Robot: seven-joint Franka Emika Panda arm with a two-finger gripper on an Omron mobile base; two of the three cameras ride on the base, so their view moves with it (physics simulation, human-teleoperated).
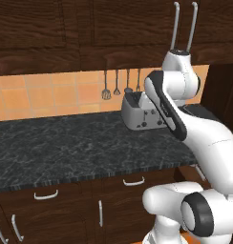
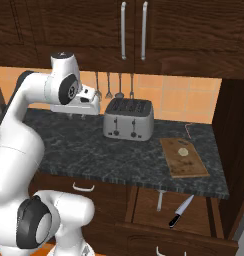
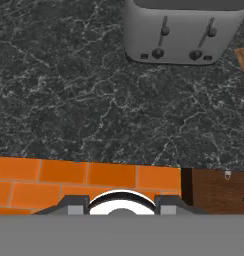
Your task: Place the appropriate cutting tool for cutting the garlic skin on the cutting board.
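The cutting tool (image 2: 181,211), a small dark knife, lies in the open drawer (image 2: 169,212) under the counter (image 2: 94,150). Right above it on the counter sits the cutting board (image 2: 184,157), with the pale garlic (image 2: 183,151) on top. The right base view shows all three, while in the left base view the arm covers that side. The toaster (image 2: 128,119) stands near the board. The gripper (image 2: 76,116) hangs over the counter left of the toaster, and I cannot tell whether its fingers are apart or together.
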